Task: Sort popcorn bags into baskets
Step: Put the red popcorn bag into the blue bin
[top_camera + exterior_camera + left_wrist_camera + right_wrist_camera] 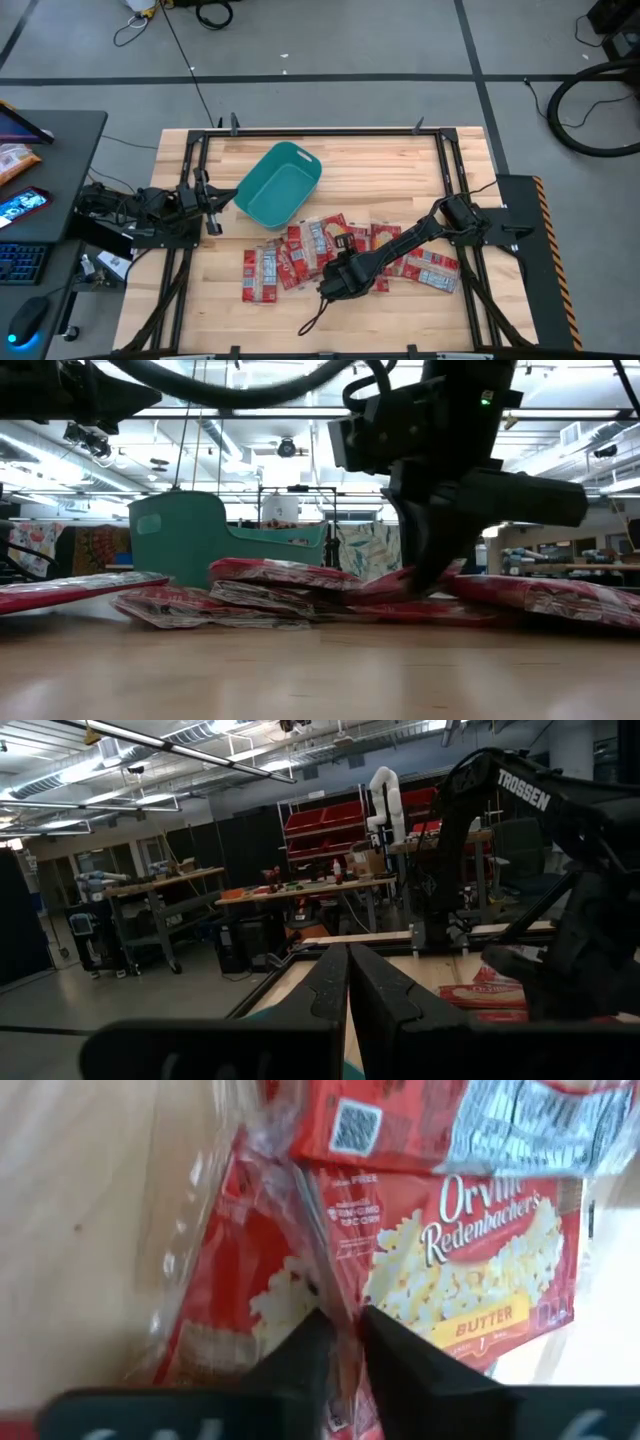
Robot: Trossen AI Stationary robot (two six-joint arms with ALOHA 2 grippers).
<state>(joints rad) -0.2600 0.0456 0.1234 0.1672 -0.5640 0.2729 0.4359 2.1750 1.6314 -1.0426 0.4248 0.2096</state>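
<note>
Nearest the table's front edge, the right gripper (pixel 340 282) is down in the spread of popcorn bags (pixel 300 255). In the right wrist view its fingers (pixel 300 1355) are pinched onto the raised edge of one popcorn bag (pixel 260 1305), a fold of its clear wrapper standing up between them, so I judge the packet grasped by its rim, not across its flat face. That bag's long axis runs straight away from the fingers. The other bags lie flat and overlapping in a loose band across the table (pixel 400 310). Farther back and to the left sits the teal basket (pixel 278 184), apparently empty, so the lift must carry away and leftward. The left gripper (pixel 212 218) waits just beside the basket, fingers (pixel 345 995) clenched on nothing.
</note>
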